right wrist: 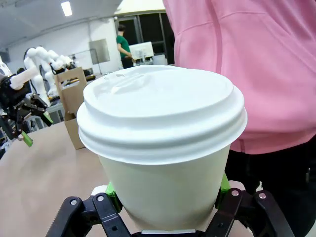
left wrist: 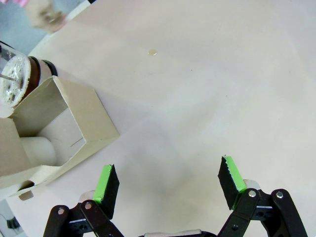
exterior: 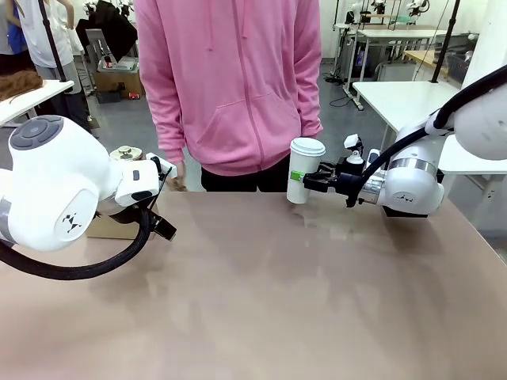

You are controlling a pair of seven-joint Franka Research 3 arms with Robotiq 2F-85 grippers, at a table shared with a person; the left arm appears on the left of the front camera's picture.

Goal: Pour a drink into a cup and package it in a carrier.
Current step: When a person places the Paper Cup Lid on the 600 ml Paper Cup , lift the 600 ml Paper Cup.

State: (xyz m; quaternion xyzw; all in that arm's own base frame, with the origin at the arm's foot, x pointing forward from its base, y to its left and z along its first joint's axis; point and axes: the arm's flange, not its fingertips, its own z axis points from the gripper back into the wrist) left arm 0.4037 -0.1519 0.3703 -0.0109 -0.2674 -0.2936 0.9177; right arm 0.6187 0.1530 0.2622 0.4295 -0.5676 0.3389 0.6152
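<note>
R end effector (exterior: 307, 182) grips cup (exterior: 306, 158) (lidded) nr far edge | L end effector (left wrist: 168, 173) agape, empty, by carrier (left wrist: 79, 116)

A tall white paper cup (exterior: 305, 170) with a white plastic lid is held upright, clamped around its middle by the right gripper (exterior: 309, 180), well apart from the small brown cardboard carrier (left wrist: 74, 123). Just beside that carrier, dark brown drink (left wrist: 35, 74) shows inside a clear cup (left wrist: 15, 81).

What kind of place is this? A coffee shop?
Probably a robot lab, not a shop: the right claw grips the cup, and plain white workbenches stand behind the person.
</note>
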